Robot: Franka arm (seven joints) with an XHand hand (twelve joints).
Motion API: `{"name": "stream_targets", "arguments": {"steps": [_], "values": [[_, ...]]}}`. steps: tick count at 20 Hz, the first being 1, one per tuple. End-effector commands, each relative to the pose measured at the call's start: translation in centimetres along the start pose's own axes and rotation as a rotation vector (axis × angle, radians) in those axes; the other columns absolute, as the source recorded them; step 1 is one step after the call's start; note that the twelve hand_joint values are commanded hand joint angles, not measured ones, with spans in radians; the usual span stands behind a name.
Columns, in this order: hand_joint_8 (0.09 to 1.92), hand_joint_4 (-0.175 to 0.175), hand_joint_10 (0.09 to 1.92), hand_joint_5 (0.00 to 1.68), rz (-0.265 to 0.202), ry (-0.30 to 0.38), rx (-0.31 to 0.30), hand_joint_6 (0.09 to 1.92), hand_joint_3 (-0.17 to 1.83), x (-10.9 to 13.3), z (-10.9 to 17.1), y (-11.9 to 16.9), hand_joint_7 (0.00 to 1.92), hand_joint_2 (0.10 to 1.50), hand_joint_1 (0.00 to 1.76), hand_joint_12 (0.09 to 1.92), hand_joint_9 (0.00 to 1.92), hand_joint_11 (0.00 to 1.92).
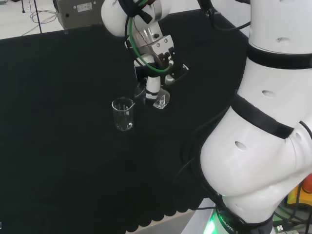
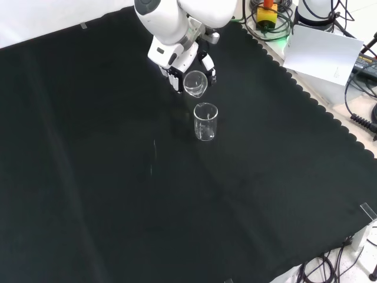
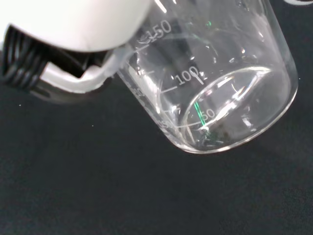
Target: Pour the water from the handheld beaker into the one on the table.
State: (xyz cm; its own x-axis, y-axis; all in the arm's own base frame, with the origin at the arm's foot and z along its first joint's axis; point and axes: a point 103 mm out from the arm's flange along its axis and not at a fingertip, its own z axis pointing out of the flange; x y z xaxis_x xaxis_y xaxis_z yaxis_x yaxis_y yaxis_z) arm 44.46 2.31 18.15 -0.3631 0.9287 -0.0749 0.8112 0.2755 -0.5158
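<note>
A clear glass beaker (image 1: 123, 114) stands upright on the black cloth, also seen in the front view (image 2: 205, 121). Above and beside it my hand (image 1: 155, 68) holds a second clear beaker (image 1: 160, 99), tilted, with its fingers curled round the glass. From the front, the hand (image 2: 179, 58) comes in from the top and the held beaker (image 2: 195, 84) hangs just above the standing one, its mouth turned toward the camera. Up close, the held beaker (image 3: 215, 88) lies tilted, with a little clear water pooled near its base, and a white finger (image 3: 88, 81) rests against its wall.
The black cloth (image 2: 118, 194) spreads wide around the standing beaker. The arm's big white links (image 1: 263, 122) fill the right of the head view. Cables and a white sheet (image 2: 324, 53) lie off the cloth's scalloped edge in the front view.
</note>
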Motion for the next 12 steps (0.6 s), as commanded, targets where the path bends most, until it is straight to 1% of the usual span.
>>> {"name": "stream_targets", "arguments": {"steps": [1,7,12], "values": [[0.85,-0.175,0.73,1.23,0.002,-0.034,0.013,0.88,0.96,1.0,-1.0,0.0,1.29,0.5,1.31,0.8,1.59,1.27],[0.85,-0.175,0.74,1.22,0.02,-0.08,0.061,0.88,0.96,2.3,-2.1,0.6,1.29,0.5,1.31,0.8,1.59,1.26],[0.85,-0.175,0.74,1.22,0.039,-0.114,0.095,0.89,0.97,2.8,-2.5,0.9,1.29,0.5,1.31,0.8,1.59,1.26]]}}
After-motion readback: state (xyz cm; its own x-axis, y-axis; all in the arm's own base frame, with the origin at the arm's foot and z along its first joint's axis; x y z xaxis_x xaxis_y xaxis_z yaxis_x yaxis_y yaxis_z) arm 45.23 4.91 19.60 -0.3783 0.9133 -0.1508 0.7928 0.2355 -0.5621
